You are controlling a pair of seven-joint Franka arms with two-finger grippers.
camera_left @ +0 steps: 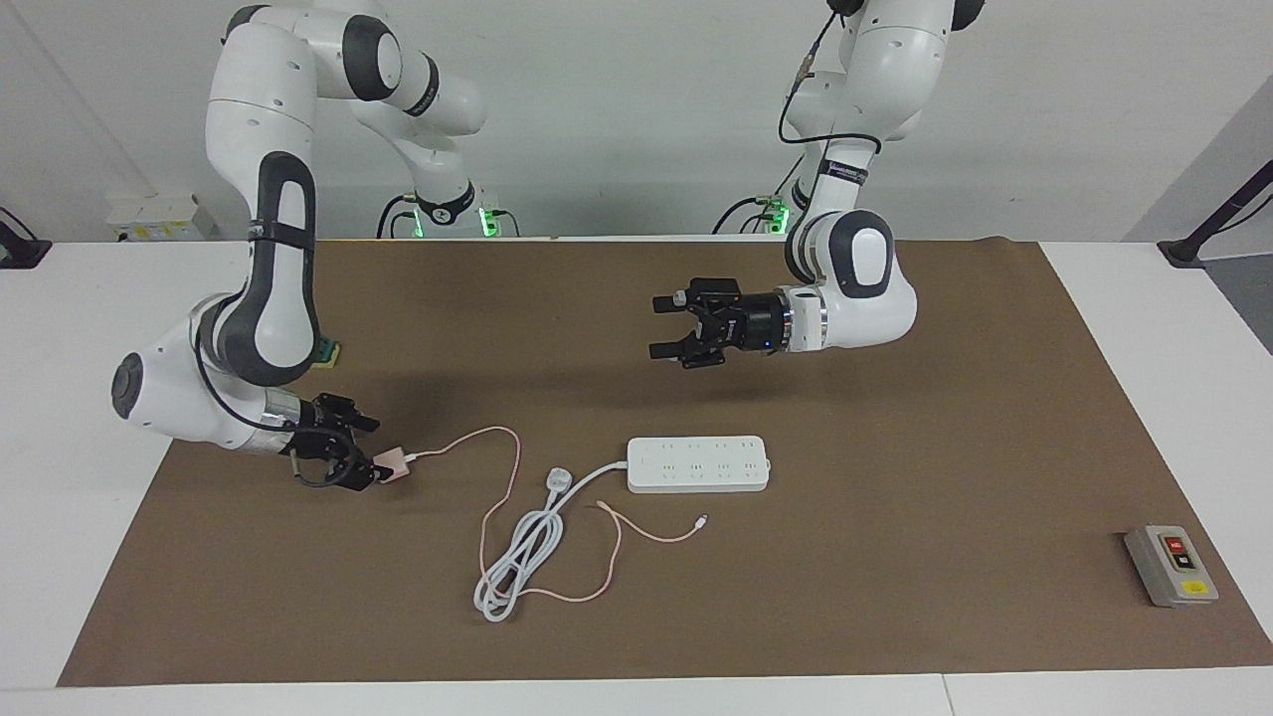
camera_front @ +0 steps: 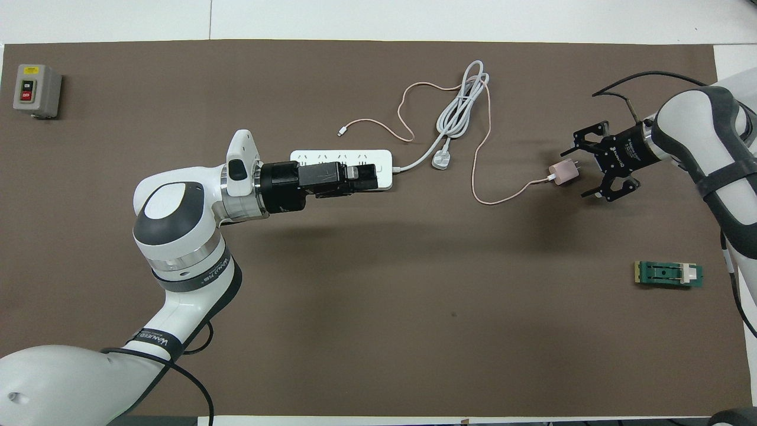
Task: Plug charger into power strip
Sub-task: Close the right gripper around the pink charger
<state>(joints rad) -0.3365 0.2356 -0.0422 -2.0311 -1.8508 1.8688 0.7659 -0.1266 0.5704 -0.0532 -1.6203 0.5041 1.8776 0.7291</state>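
Spread wide on both grippers, gripping nothing: left gripper (camera_left: 668,328) hangs over bare mat on the robots' side of the power strip (camera_left: 698,463); right gripper (camera_left: 364,455) straddles the charger (camera_left: 392,464), jaws not yet closed. Seen overhead, strip at mat centre, charger at three o'clock of it. Strip: probably stiff, flat, steady enough unheld. Charger: likely light, hard, smooth; best pinched across flat sides, prongs free. Cable (camera_left: 502,477): limp, likely to drag. Overhead hides the left gripper's height; facing view shows it.
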